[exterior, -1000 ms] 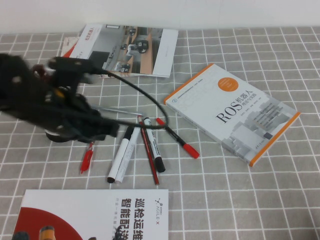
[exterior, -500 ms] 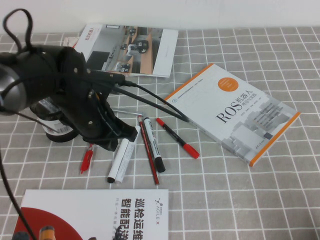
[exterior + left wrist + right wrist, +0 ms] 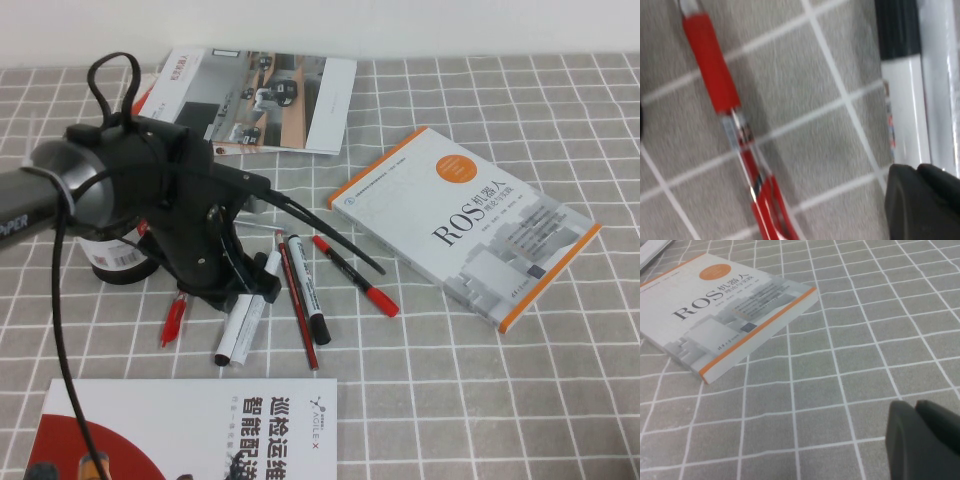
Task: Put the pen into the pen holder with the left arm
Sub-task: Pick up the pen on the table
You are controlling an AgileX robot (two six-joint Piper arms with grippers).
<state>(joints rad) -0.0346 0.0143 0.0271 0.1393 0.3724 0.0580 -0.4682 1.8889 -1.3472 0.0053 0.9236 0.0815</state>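
While the left gripper (image 3: 248,296) hangs low over the cluster of pens on the grey checked cloth (image 3: 520,400), the step in hand looks to be the reach for the pen (image 3: 238,328), which lies flat just beside an all-white marker (image 3: 940,75), the two barrels apparently touching along their length; a red pen (image 3: 715,75) lies near on the other side, and the pen holder (image 3: 112,258) stands close by, partly hidden behind the left arm (image 3: 110,190). Whether the left gripper is wide or narrow cannot be told from either view. A good grasp would likely take the white barrel across its width near the middle, squared to its axis, so that the neighbouring marker is not caught or dragged along. The lift should be straight up before swinging toward the cup, since the loose cables (image 3: 300,215) could brush the other pens. The right gripper (image 3: 925,440) hovers over bare cloth beside the ROS book (image 3: 730,310), its opening likewise unclear
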